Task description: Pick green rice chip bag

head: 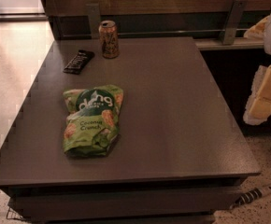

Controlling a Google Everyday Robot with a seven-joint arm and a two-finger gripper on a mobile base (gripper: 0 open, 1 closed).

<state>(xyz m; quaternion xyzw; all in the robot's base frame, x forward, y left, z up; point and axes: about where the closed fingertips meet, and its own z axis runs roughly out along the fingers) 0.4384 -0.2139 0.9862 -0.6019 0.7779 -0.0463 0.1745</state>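
The green rice chip bag lies flat on the left half of the dark grey table. It is crinkled and light green, with a dark green circle, white lettering and "Coconut Crunch" text. My gripper, white and pale yellow, hangs at the right edge of the view, beyond the table's right side. It is well away from the bag and holds nothing that I can see.
An orange drink can stands upright at the table's back, left of centre. A small black bar wrapper lies to its front left. A dark wall rail with metal brackets runs behind the table. Light floor lies to the left.
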